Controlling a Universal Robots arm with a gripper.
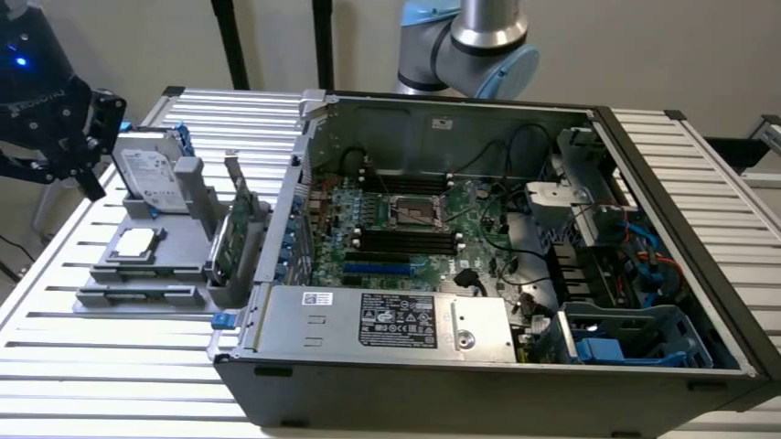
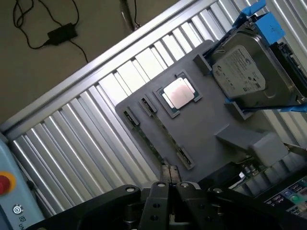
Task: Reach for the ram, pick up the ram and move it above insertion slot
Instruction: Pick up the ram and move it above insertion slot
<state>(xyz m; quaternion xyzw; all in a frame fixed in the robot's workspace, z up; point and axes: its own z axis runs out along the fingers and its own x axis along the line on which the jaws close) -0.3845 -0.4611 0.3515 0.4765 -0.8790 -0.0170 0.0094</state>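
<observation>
My gripper (image 1: 88,183) hangs at the exterior view's left, above the far end of the grey parts fixture (image 1: 146,274). In the wrist view its fingertips (image 2: 164,175) meet over the fixture's edge (image 2: 201,129), with nothing between them. A thin dark strip (image 2: 160,136) runs between small clips on the fixture; I cannot tell whether it is the ram seen edge-on. A second, similar strip lies parallel beside it. The black memory slots (image 1: 403,242) lie on the motherboard inside the open computer case (image 1: 366,366).
On the fixture stand a silver-labelled hard drive with blue rails (image 1: 153,174) (image 2: 244,72), a square processor (image 1: 134,242) (image 2: 178,93) and an upright green expansion card (image 1: 232,247). The case wall rises just right of the fixture. A slatted metal table (image 1: 110,375) lies underneath.
</observation>
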